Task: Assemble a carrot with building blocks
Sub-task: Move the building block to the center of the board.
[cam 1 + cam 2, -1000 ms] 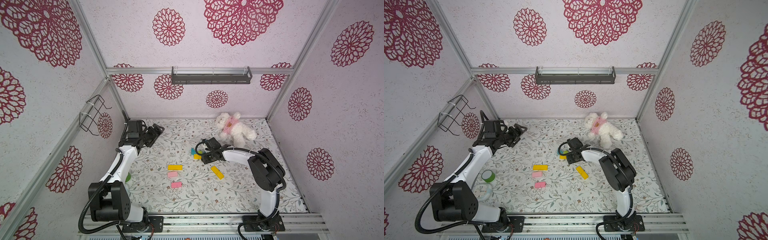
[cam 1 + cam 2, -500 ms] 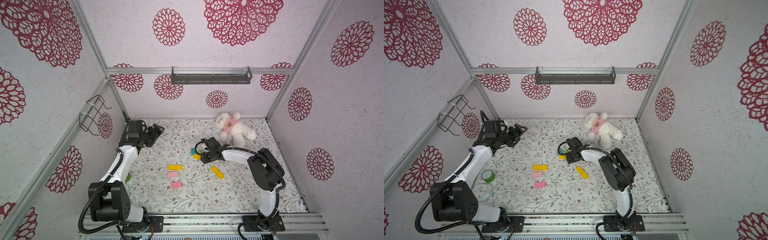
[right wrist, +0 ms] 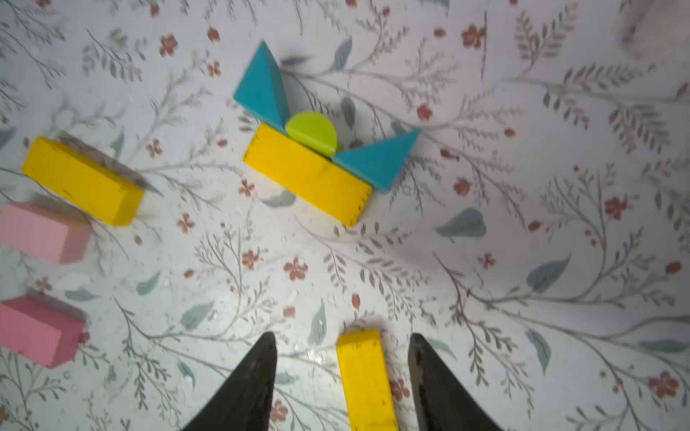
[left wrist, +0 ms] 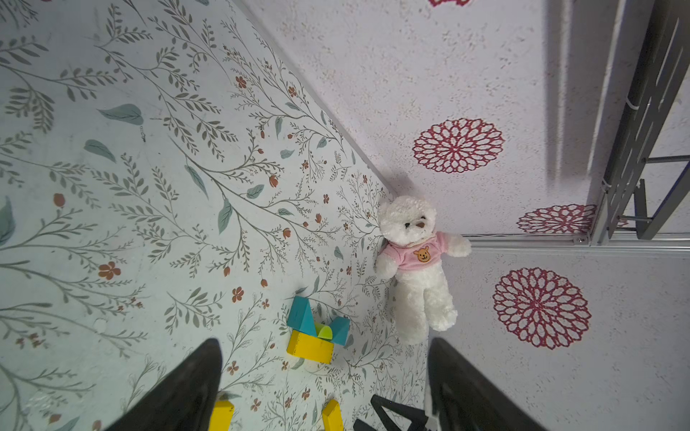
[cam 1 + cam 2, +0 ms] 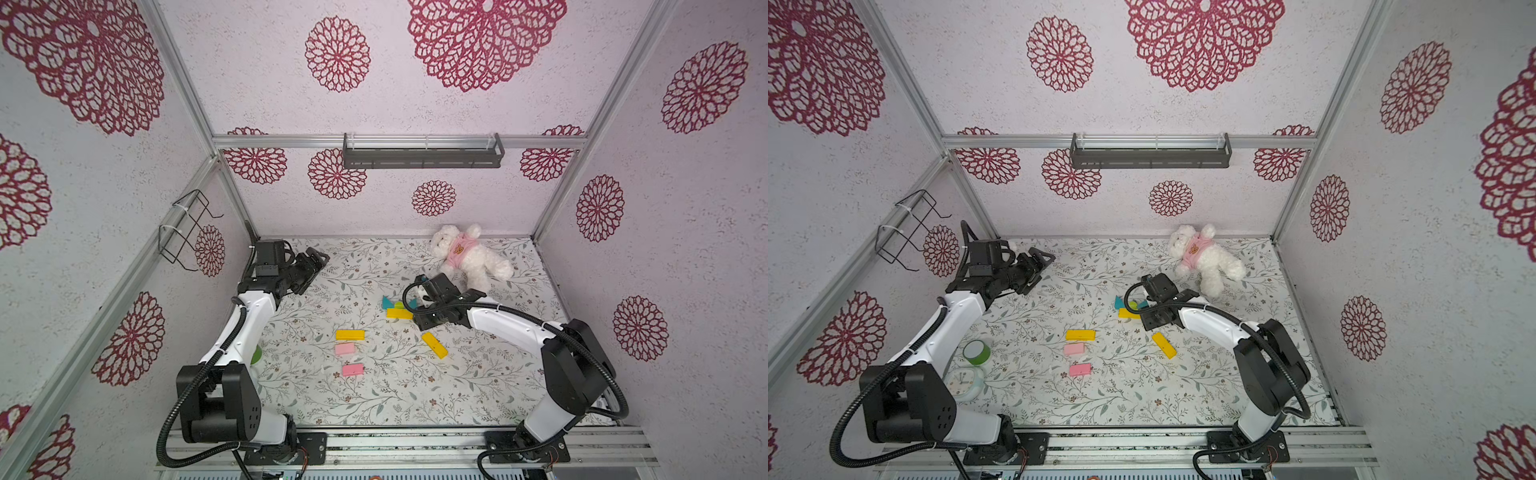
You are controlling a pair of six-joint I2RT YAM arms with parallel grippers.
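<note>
Two teal triangles (image 3: 261, 89) and a lime-green half-round (image 3: 311, 130) lie against one yellow bar (image 3: 308, 175), the carrot's top, seen in both top views (image 5: 399, 313). My right gripper (image 3: 342, 337) is open, low over the end of a slanted yellow bar (image 3: 367, 380) that lies between the jaws without touching either. Left of that lie a loose yellow bar (image 5: 350, 334) and two pink blocks (image 5: 345, 348), one nearer the front (image 5: 352, 369). My left gripper (image 5: 316, 259) hangs open and empty at the back left.
A white plush bear (image 5: 467, 257) in a pink shirt lies at the back right, close behind my right wrist. A green tape roll (image 5: 976, 352) and a small clock (image 5: 963, 382) sit by the left arm's base. A wire basket (image 5: 183, 232) hangs on the left wall.
My right gripper's jaws have spread wider over the slanted yellow bar. The blocks and the left arm have not moved.
</note>
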